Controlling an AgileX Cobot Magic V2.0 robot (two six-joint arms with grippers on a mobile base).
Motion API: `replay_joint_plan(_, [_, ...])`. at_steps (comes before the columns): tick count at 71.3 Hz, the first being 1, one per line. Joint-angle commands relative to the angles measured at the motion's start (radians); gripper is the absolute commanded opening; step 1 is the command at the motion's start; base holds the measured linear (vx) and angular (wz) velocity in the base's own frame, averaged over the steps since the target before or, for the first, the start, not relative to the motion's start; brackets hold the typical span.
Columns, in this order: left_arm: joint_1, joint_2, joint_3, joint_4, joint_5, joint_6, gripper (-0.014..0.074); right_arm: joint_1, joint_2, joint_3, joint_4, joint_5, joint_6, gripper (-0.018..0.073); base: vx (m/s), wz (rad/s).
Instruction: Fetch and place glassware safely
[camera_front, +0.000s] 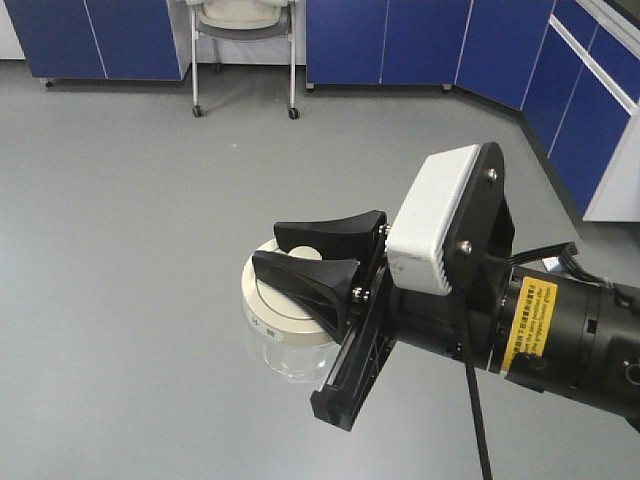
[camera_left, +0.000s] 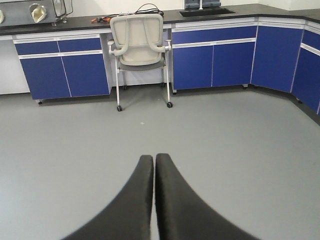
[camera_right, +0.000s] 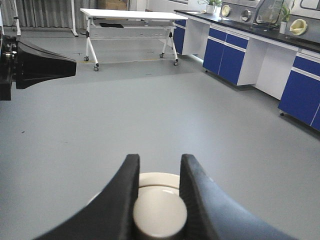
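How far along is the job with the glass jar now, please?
Done: fetching looks finished. The right hand is shut on the lid knob of the jar, which hangs over the floor.
In hand: carrying the jar. The left hand is shut and empty.
Left: setting the jar down. No placing spot shows in these views.

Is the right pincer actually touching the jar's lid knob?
Touching. The right wrist view shows the right pincer with its fingers pressed against both sides of the round knob on the lid, with no gap visible.
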Motion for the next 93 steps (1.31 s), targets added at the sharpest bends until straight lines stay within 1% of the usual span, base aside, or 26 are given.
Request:
replay_joint_plan(1, [-0.007,0.008,-0.025,-0.007,-0.070,-0.011,-0.0007,-0.001,-0.026,-0.033,0.038,-0.058,-0.002,-0.0003,0.57,0.04])
replay_joint_plan(93, [-0.007,0.008,-0.025,-0.007,-0.070,-0.011,-0.0007,-0.001,-0.026,-0.033,0.038,-0.058,-0.002,-0.0003,0.57,0.00])
